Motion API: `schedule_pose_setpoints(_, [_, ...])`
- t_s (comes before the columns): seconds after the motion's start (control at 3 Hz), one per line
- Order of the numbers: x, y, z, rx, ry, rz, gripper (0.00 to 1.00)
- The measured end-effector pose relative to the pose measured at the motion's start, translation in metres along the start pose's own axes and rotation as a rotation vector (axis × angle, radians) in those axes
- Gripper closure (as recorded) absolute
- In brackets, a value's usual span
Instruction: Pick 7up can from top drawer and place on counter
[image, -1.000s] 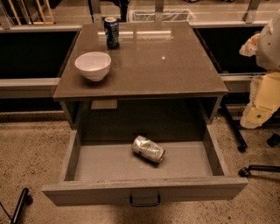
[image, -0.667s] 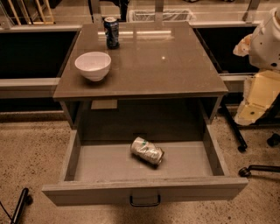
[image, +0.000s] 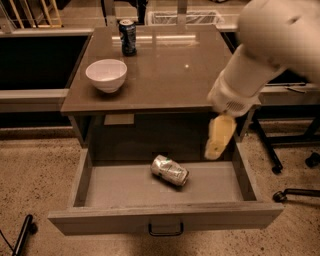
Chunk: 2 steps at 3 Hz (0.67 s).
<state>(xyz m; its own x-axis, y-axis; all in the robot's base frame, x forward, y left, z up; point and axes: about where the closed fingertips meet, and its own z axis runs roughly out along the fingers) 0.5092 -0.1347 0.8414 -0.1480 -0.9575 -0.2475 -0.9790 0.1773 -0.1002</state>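
Note:
The 7up can (image: 170, 170) lies on its side in the middle of the open top drawer (image: 165, 217), silvery with green markings. The drawer is pulled fully out, its dark handle (image: 165, 231) facing me. My gripper (image: 217, 145) hangs from the white arm (image: 260, 60) that reaches in from the upper right. It sits over the drawer's right rear part, to the right of the can and apart from it. The counter (image: 170, 75) is the glossy brown tabletop above the drawer.
A white bowl (image: 106, 75) stands on the counter's left side and a dark blue can (image: 128, 37) at its back edge. Chair legs with casters (image: 292, 192) stand on the floor to the right. A black pole (image: 22, 235) lies at the lower left.
The arm has swung in from the far right edge to over the counter's right side, bringing the gripper down over the drawer's right rear. The can has not moved.

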Motion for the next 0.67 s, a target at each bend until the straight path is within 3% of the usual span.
schedule_pose_setpoints(0.33, [0.005, 0.0133, 0.0339, -0.033, 0.018, 0.003, 0.0])
schedule_pose_setpoints(0.67, [0.0052, 0.0136, 0.0339, -0.034, 0.018, 0.003, 0.0])
